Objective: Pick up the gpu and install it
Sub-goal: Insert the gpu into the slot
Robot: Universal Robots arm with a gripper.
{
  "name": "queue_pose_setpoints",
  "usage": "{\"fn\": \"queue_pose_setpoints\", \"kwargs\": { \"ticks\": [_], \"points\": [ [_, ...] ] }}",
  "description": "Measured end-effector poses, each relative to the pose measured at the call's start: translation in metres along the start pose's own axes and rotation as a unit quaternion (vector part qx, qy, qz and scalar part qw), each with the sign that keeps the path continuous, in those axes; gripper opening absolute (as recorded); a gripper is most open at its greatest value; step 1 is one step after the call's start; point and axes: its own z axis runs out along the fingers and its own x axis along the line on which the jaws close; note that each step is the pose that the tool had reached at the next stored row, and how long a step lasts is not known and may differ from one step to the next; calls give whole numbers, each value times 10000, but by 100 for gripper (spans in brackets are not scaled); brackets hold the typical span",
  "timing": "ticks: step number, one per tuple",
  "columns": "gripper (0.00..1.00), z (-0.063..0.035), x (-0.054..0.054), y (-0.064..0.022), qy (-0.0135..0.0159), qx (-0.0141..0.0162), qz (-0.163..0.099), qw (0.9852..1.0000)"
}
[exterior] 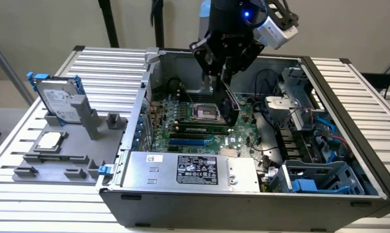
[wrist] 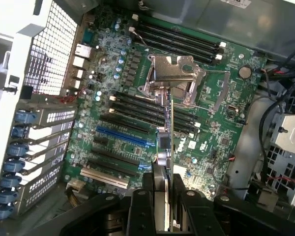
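state: my end effector (exterior: 225,72) clamps the thin black gpu card (exterior: 228,104) | above green motherboard (wrist: 221,123) | risk: tilt could miss slot, jam

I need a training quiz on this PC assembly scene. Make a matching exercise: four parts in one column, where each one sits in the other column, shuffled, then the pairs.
Parts
1. gpu
2. hard drive
3. CPU chip
4. power supply

Places
A. lying flat on the grey fixture
B. inside the computer case, label facing up
C. clamped in the gripper, over the motherboard
D. standing on edge in the grey fixture

Pairs: 1-C, 2-D, 3-A, 4-B
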Motion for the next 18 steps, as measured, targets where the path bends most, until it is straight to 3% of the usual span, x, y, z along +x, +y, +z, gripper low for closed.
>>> {"fn": "queue_pose_setpoints", "kwargs": {
  "ticks": [5,9,13,18],
  "points": [
    [27,16,0,1,-14,6,-446,9990],
    [27,30,0,1,-26,11,-814,9967],
    [27,48,-1,2,-37,16,-1171,9931],
    [27,71,-1,2,-51,23,-1622,9867]
  ]
}}
